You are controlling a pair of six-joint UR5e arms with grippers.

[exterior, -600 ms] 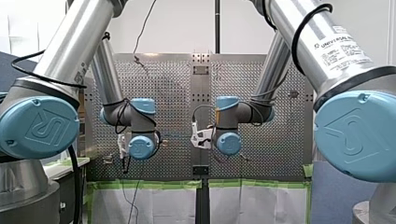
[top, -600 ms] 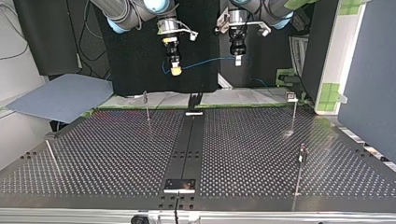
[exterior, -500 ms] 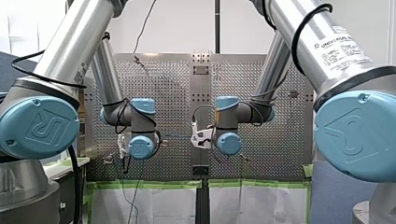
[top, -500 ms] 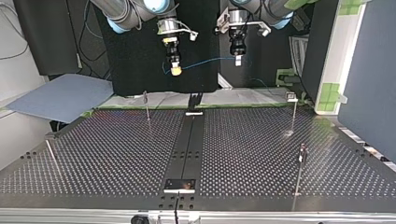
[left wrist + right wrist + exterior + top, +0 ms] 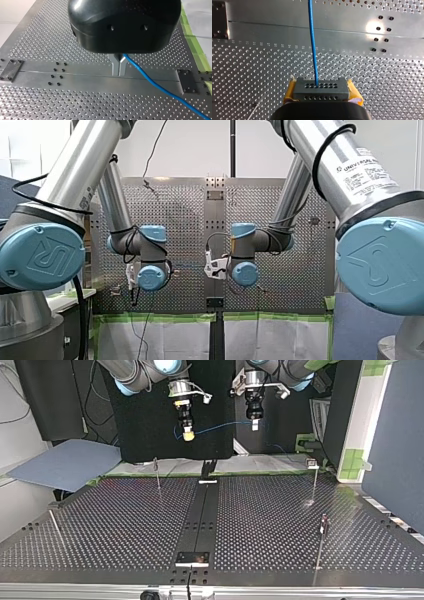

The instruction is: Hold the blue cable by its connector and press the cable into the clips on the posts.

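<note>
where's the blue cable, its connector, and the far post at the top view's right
blue cable (image 5: 312,45): right wrist view, mid-stretch ahead of the connector.
connector (image 5: 321,91): right wrist view, middle of its grey holed face.
far post (image 5: 314,485): top view, thin shaft below the clip.

One blue cable (image 5: 220,426); one connector (image 5: 320,89); four posts (image 5: 157,474); one perforated table (image 5: 125,525); two arms (image 5: 85,165).

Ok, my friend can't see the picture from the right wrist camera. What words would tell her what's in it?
My right claw grips a dark grey connector between its yellow pads. A blue cable comes out of the connector and runs straight ahead of the claw, over the shiny perforated table.
</note>
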